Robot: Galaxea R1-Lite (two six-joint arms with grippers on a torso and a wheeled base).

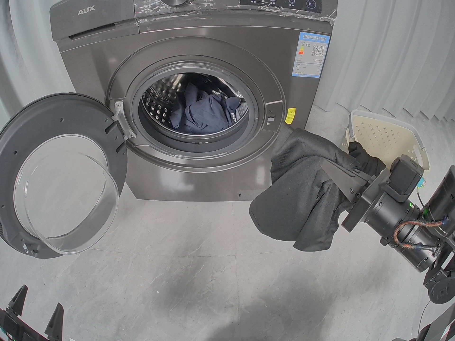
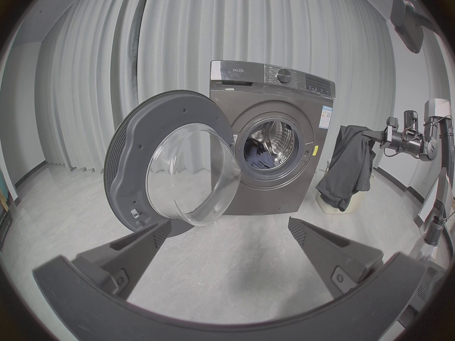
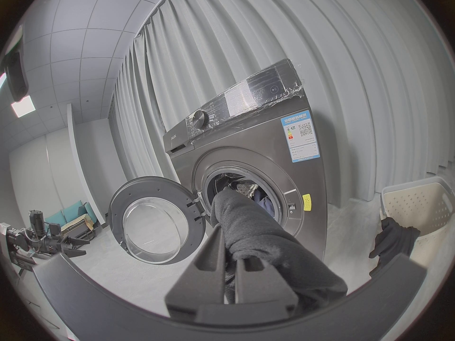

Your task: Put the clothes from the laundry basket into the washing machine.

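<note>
- Head view: washer (image 1: 199, 29) straight ahead, door (image 1: 57, 119) swung wide open to the robot's left.
- Blue clothes (image 1: 206, 112) lie heaped inside the drum.
- Right gripper (image 1: 341, 176) sits right of the washer and low, pinching a dark garment (image 1: 298, 190). The cloth hangs off the floor (image 1: 189, 261) in a bunched fold, in front of the washer's lower right corner.
- Basket (image 1: 388, 136) stands on the floor to the washer's right, behind the gripper. One end of the garment overlaps its near rim.
- Left gripper (image 1: 40, 304) is at the bottom left, fingers spread, holding nothing.
- Left wrist view: left gripper (image 2: 227, 228) spread wide over bare floor, facing the door (image 2: 142, 133) and the washer (image 2: 265, 95).
- Far to the side, the right gripper (image 2: 374, 136) holds the garment (image 2: 348, 166), which hangs in a long drape beside the washer.
- Right wrist view: right gripper (image 3: 232, 261) pressed together on the garment (image 3: 265, 237), the cloth humped up in front of the open drum.
- A dark end of the cloth lies against the basket (image 3: 422, 204) wall.
- Left gripper (image 3: 71, 252) shows at the far left, left of the door (image 3: 151, 219).
</note>
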